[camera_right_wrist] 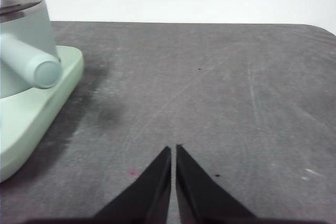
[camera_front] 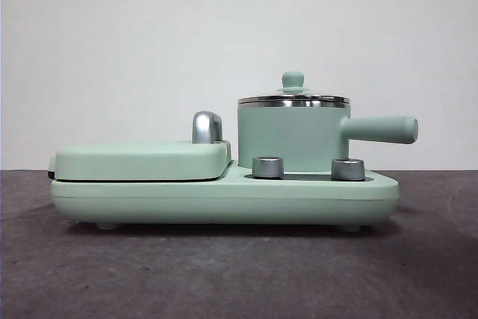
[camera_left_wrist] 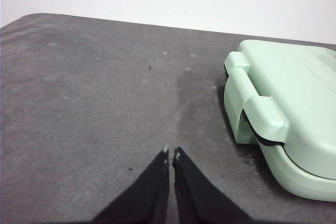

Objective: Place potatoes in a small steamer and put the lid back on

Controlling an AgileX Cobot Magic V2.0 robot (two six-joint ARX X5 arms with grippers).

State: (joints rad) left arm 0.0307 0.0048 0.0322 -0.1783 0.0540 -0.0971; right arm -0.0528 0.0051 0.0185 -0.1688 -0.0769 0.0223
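White wall with two sockets high up stands behind the dark grey table (camera_front: 239,274), where a mint-green cooker base (camera_front: 224,198) sits across the middle. On its right half stands the small steamer (camera_front: 291,138), upright, its straight side handle (camera_front: 381,129) pointing right. The lid (camera_front: 293,97) is on the steamer, steel rim seated on the pot's rim, green knob on top. Two chrome dials (camera_front: 268,167) sit on the base just in front of the pot. On the left half lies the flat griddle cover (camera_front: 142,160), shut, with a chrome handle (camera_front: 207,127) at its far right corner. I see no potato in any view. My left hand (camera_left_wrist: 171,153) hangs over bare table left of the griddle end, jaws together, holding nothing. My right hand (camera_right_wrist: 173,148) hangs over bare table right of the steamer's handle, jaws together too, also holding nothing.
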